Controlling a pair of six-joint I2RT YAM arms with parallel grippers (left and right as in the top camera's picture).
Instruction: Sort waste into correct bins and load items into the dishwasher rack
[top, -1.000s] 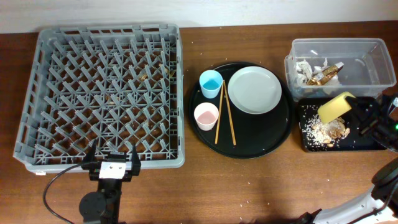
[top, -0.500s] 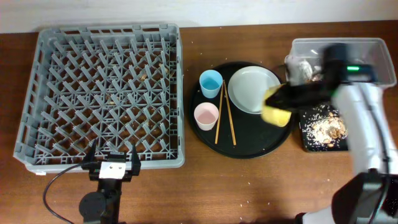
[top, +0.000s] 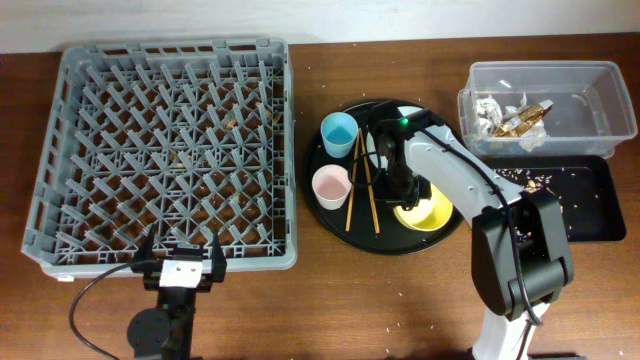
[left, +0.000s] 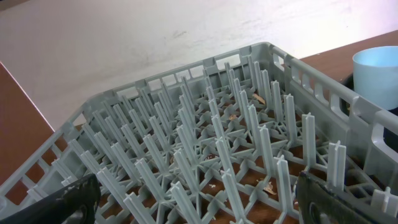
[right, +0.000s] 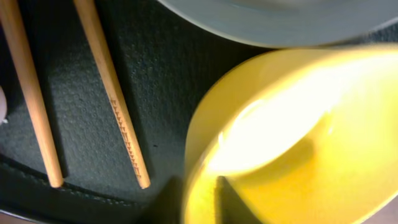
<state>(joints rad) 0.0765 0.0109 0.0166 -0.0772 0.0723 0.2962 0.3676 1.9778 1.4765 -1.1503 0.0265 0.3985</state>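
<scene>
On the large round black tray (top: 330, 215) in the middle of the brown wooden table (top: 400, 300), the small yellow bowl (top: 428, 214) sits mouth-up at the near right side, just beside the pale grey-white round plate (top: 412, 112), most of which is hidden under the right arm. The right gripper (top: 413, 200) reaches down onto the bowl's left rim; in the wrist view the right gripper (right: 199, 202) shows a dark finger on either side of the small yellow bowl (right: 292, 124) wall, opening to release it. That view also catches the plate's (right: 280, 18) edge above and the two wooden chopsticks (right: 112, 93) lying on the tray's (right: 161, 74) textured surface. From overhead the chopsticks (top: 360, 185) lie side by side between the plate and two upright cups, a light blue cup (top: 339, 133) and a pinkish-white cup (top: 331, 186). At far right, the clear plastic rectangular tub (top: 590, 100) holds crumpled white paper napkins (top: 490, 112) and a shiny brown-gold wrapper (top: 522, 120); the shallow black rectangular tray (top: 580, 210) in front of it carries scattered beige-white crumbs (top: 525, 178). The large grey plastic dishwasher rack (top: 170, 150) fills the left side, with a few brown specks among its pegs. The left gripper (top: 182, 250) hangs at the rack's near edge, fingers spread wide and holding nothing; its camera looks across the rack (left: 205, 143) toward the blue cup (left: 379, 74).
</scene>
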